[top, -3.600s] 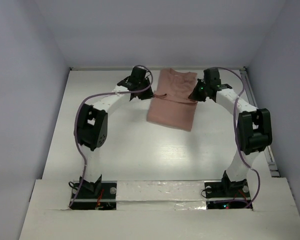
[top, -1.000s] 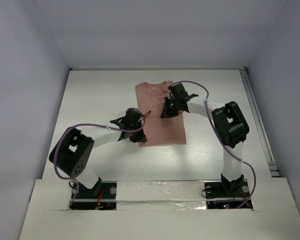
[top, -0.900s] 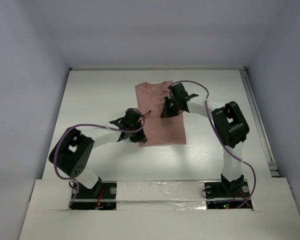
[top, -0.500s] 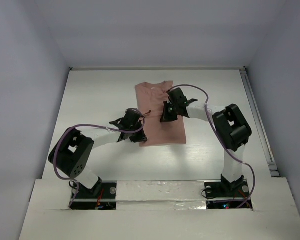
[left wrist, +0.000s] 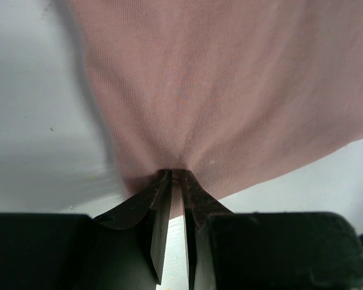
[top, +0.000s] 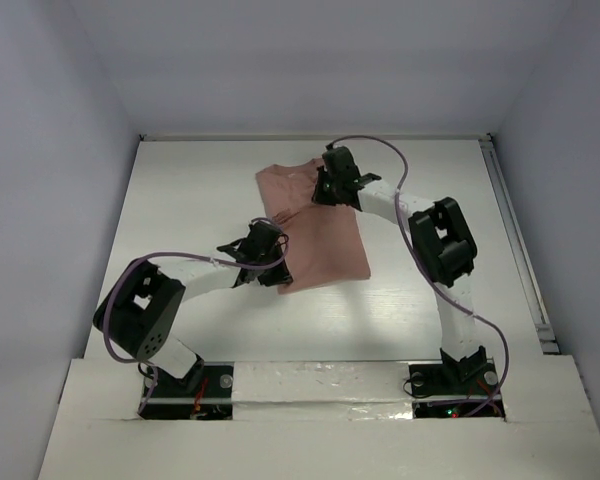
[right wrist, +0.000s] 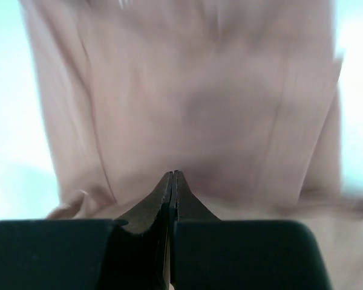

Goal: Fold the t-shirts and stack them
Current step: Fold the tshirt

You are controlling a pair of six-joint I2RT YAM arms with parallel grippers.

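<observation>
A single salmon-pink t-shirt (top: 320, 240) lies folded in the middle of the white table (top: 200, 190). Its far end is skewed to the left and rumpled. My left gripper (top: 272, 250) is at the shirt's near left corner. In the left wrist view its jaws (left wrist: 176, 174) are almost closed, with a pinch of the shirt's (left wrist: 230, 90) fabric between the tips. My right gripper (top: 325, 188) is over the far end of the shirt. Its jaws (right wrist: 172, 173) are shut tight, the tips against the blurred pink cloth (right wrist: 187, 90), and no fabric shows between them.
Pale walls close the table in on the left, back and right. A metal rail (top: 505, 215) runs along the right edge. Both arm bases stand on the raised white ledge (top: 320, 385) at the near side.
My right gripper has swung from the middle of the shirt to its far end, and that end has shifted left and wrinkled. The left gripper has moved to the near left corner.
</observation>
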